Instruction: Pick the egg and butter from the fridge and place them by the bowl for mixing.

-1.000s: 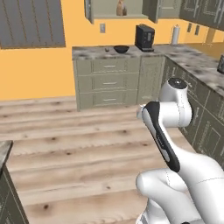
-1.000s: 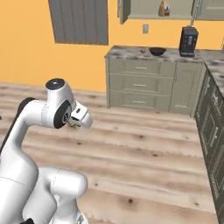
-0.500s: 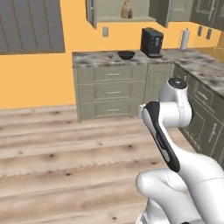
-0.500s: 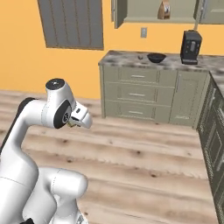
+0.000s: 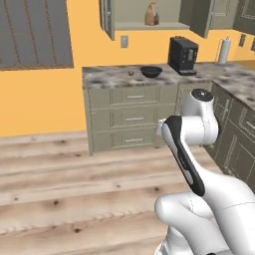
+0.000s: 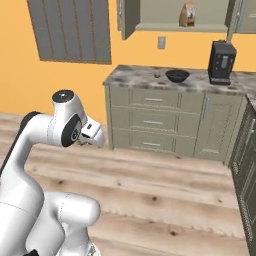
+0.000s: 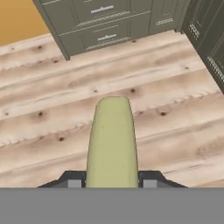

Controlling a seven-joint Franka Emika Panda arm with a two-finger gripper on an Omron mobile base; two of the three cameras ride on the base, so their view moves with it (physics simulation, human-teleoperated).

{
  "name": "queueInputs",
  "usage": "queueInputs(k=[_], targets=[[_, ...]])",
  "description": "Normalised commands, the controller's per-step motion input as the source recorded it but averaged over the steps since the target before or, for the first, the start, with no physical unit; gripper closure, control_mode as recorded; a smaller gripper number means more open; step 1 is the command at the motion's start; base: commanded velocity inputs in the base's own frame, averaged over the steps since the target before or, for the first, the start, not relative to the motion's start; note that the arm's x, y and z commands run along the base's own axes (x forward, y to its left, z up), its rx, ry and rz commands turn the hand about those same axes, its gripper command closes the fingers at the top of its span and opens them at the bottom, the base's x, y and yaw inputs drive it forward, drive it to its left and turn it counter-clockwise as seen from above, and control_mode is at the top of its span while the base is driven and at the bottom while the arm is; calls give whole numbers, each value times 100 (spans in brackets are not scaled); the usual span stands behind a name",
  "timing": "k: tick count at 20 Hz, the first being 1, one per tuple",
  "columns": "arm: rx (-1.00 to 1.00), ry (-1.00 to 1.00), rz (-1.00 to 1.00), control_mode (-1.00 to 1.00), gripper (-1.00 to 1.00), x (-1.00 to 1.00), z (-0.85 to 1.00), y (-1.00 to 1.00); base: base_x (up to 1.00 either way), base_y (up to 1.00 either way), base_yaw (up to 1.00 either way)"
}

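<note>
**Butter in hand, base closing on the bowl counter**

Since a second ago the whole scene has slid and grown in both base views: the base has driven and turned toward the counter, so the bowl (image 5: pixel 151 71) now sits nearer the middle of the left base view; the things themselves have not moved.

In the hand view the gripper (image 7: pixel 112 184) is clenched on the butter (image 7: pixel 112 142), whose long axis runs straight out from the fingers toward 12 o'clock, over bare wooden floor (image 7: pixel 52 127).

The counter (image 6: pixel 135 77) lies ahead at about 12 o'clock, well apart from the hand. The egg (image 5: pixel 131 72) rests on it just beside the bowl, at the bowl's 9 o'clock. The black appliance (image 6: pixel 221 62) stands at the bowl's 3 o'clock. My judgement: set the butter down near the bowl, clear of the egg. The drawers (image 7: pixel 94 24) below block a low approach.
</note>
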Motion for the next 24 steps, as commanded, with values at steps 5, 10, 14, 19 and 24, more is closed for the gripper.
queueInputs(k=[5,10,14,19,24], targets=[[0,0,0,100,100,0,0,0,93,-24,3],[0,0,0,100,100,0,0,0,88,-29,1],[0,0,0,100,100,0,0,0,71,-39,10],[0,0,0,100,100,0,0,0,66,-41,13],[0,0,0,100,100,0,0,0,63,-51,2]])
